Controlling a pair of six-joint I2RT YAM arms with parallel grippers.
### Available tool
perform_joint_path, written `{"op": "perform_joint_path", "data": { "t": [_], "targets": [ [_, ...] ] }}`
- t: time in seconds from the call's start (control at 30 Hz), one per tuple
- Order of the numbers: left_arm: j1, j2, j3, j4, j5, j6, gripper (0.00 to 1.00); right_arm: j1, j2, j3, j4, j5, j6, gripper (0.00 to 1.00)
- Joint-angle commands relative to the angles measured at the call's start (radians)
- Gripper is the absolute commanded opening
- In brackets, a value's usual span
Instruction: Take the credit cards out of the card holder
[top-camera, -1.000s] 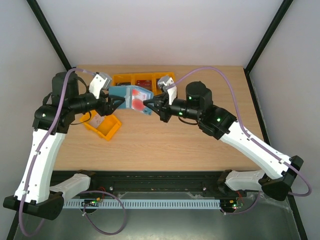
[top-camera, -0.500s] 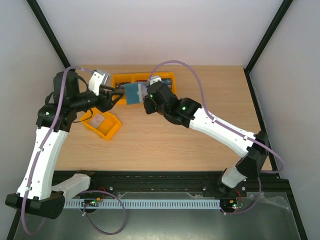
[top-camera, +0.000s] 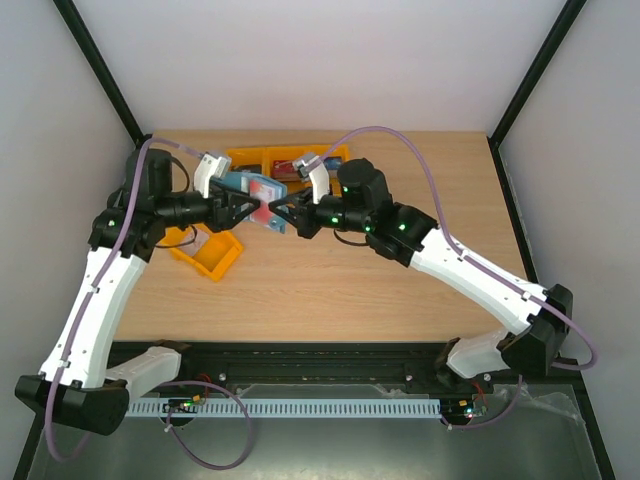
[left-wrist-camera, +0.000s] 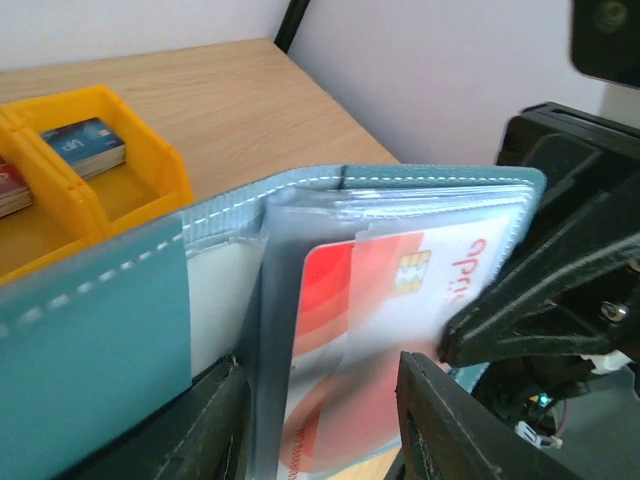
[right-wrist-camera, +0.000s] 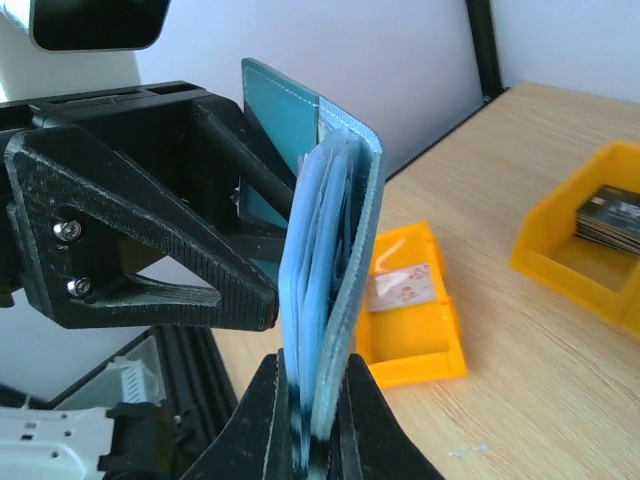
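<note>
Teal-blue folding card holder (top-camera: 252, 192) was up in the air over the wooden table (top-camera: 400, 290), at about 11 o'clock from the table's middle in the top view, sandwiched between the two arms. It looked like a flat little wallet with white stitching along the edge, and it was spread open. The plain teal cover sat at 9 o'clock in the left wrist view and the lighter blue, see-through pockets at 3 o'clock.

A white plastic card (left-wrist-camera: 400, 290) with a big red round mark, a gold chip and red lettering sat inside the front pocket, showing through the sleeve.

The right gripper (right-wrist-camera: 312, 390) was on the holder's 3 o'clock side, with its fingers narrow and pinched on the holder's edge. In its own view the holder stood upright, seen edge-on.

The left gripper (left-wrist-camera: 320, 370) was on the 9 o'clock side with its fingers partway apart, one on each side of the pocket leaf with the card. I honestly couldn't tell if they were pressing on it.

A small orange plastic bin (right-wrist-camera: 420, 355) sat on the table at 7 o'clock from the holder, with a pale card with pinkish marks (right-wrist-camera: 400, 288) lying flat in it. A row of orange plastic bins (top-camera: 250, 160) with more cards sat at 12 o'clock.
</note>
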Motion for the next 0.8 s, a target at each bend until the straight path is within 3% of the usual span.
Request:
{"op": "perform_joint_path", "data": {
  "t": [0.0,0.17,0.53,0.6,0.77],
  "targets": [
    [-0.002,-0.022,-0.009,0.01,0.01,-0.004,0.43,-0.002,-0.06,-0.035,0.183,-0.277,-0.025,0.02],
    [-0.001,-0.029,-0.013,0.003,0.067,0.002,0.4,-0.006,-0.094,-0.08,0.269,-0.389,-0.015,0.02],
    [-0.003,-0.027,0.031,-0.035,0.433,0.044,0.18,-0.017,-0.009,-0.059,0.39,-0.32,0.076,0.02],
    [-0.003,-0.026,0.043,-0.044,0.439,0.056,0.04,-0.025,0.002,-0.063,0.406,-0.325,0.088,0.02],
    [-0.003,-0.029,0.053,-0.061,0.429,0.068,0.02,-0.038,0.008,-0.07,0.423,-0.349,0.089,0.02]
  ]
}}
